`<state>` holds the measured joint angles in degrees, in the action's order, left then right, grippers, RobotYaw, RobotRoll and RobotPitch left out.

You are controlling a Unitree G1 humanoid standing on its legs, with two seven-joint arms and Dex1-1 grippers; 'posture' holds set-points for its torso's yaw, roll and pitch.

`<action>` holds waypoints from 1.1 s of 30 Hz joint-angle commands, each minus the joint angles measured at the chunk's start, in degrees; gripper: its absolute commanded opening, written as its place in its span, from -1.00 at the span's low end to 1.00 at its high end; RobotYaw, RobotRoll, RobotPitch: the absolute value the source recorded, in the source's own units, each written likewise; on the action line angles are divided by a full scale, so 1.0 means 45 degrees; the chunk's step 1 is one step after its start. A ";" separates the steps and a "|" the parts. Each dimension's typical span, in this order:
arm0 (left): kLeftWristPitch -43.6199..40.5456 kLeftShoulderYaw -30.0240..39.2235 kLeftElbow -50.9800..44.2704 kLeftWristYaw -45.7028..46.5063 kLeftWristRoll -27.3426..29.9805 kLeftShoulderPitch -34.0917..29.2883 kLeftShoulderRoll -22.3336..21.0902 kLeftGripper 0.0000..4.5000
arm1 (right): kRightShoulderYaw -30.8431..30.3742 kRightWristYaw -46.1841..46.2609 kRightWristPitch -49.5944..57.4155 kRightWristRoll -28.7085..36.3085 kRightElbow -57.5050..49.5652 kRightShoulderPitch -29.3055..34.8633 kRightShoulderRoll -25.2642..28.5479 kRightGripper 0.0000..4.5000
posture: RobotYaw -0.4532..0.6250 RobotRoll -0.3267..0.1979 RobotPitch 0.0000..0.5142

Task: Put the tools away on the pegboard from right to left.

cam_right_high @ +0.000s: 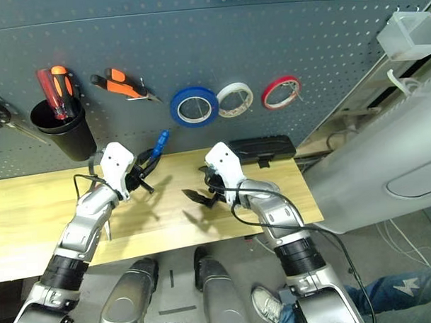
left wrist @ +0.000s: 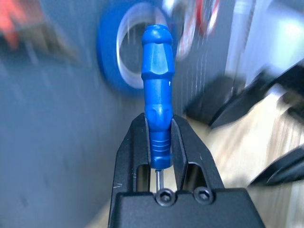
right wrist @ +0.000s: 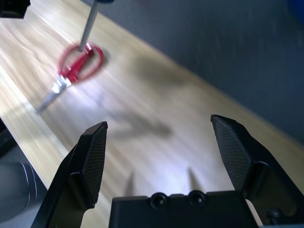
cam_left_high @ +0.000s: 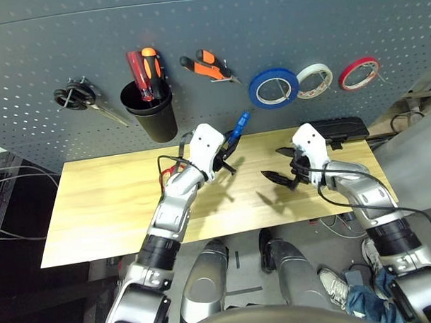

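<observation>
- Plainly, the left gripper [left wrist: 161, 142] is clenched on the small blue-handled screwdriver [cam_left_high: 241, 125], handle outward, shaft running back between the fingers, held above the table [cam_left_high: 103, 201] in front of the pegboard [cam_left_high: 268, 32].
- The right gripper [right wrist: 166, 142] hangs spread wide and empty over the wood, near the left one.
- Step in hand, as I judge it: carrying the screwdriver to its place. The blue tape roll [cam_left_high: 273, 88] and the orange-and-black-handled pliers [cam_left_high: 209, 67] already hang on the board, so the screwdriver comes after them in the right-to-left order.
- Next move, likely: swing leftward to the black cup [cam_left_high: 151, 110], tip the tool shaft-down and let go over the mouth — the wrist would need turning first.
- The cup holds two screwdrivers, one red-handled [cam_left_high: 137, 73], one orange-and-black [cam_left_high: 150, 68], standing handles up; room beside them looks tight.
- The red-handled scissors [right wrist: 76, 66] lie on the table under the left arm — not yet hung.
</observation>
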<state>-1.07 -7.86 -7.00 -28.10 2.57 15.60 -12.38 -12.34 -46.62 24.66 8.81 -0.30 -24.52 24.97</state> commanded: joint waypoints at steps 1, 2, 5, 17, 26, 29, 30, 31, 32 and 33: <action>-0.0111 0.0192 -0.1256 0.0060 0.0383 0.0060 -0.0064 -0.78 | -0.0046 -0.0275 -0.0018 0.0257 -0.0264 -0.0274 -0.0117 1.00 | 0.13 0.25 -0.17; -0.0029 0.0343 -0.1477 0.0210 0.0399 0.0198 -0.0059 -0.78 | 0.0004 -0.0277 -0.0045 0.0321 -0.0247 -0.0436 -0.0210 1.00 | 0.14 0.25 -0.17; 0.0280 0.0866 -0.1966 0.0701 0.0315 0.0840 -0.0136 -0.78 | 0.0103 -0.0312 -0.0126 0.0470 -0.0156 -0.1000 -0.0513 1.00 | 0.15 0.25 -0.18; -0.0259 0.2611 -0.2656 0.1843 0.0745 0.3875 -0.0948 -0.78 | 0.0904 0.0208 0.0632 0.1568 0.1000 -0.3667 -0.2228 1.00 | 0.19 0.25 -0.22; -0.0200 0.3491 -0.2431 0.2402 0.1023 0.3743 -0.1277 -0.78 | 0.1072 0.0400 0.0334 0.1830 0.2291 -0.5142 -0.3626 1.00 | 0.23 0.25 -0.27; -0.0289 0.3698 -0.2384 0.2627 0.1078 0.3621 -0.1284 -0.78 | 0.0936 0.0239 0.0218 0.1760 0.2478 -0.5245 -0.3835 1.00 | 0.25 0.25 -0.27; -0.0338 0.3758 -0.2371 0.2688 0.1102 0.3577 -0.1280 -0.78 | 0.0903 0.0197 0.0187 0.1741 0.2515 -0.5269 -0.3884 1.00 | 0.25 0.25 -0.27; -0.0391 0.3783 -0.2355 0.2744 0.1073 0.3522 -0.1304 -0.78 | 0.0882 0.0154 0.0164 0.1726 0.2550 -0.5291 -0.3921 1.00 | 0.25 0.25 -0.28; -0.0410 0.3811 -0.2323 0.2861 0.0954 0.3412 -0.1326 -0.78 | 0.0862 0.0109 0.0136 0.1715 0.2602 -0.5330 -0.3969 1.00 | 0.26 0.25 -0.28; -0.0417 0.3822 -0.2303 0.2946 0.0868 0.3336 -0.1346 -0.78 | 0.0852 0.0076 0.0116 0.1704 0.2641 -0.5358 -0.4002 1.00 | 0.26 0.25 -0.28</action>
<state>-2.50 8.82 -17.56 -15.56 6.97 31.81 -18.03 -7.73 -45.58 26.02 16.08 10.95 -48.00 7.31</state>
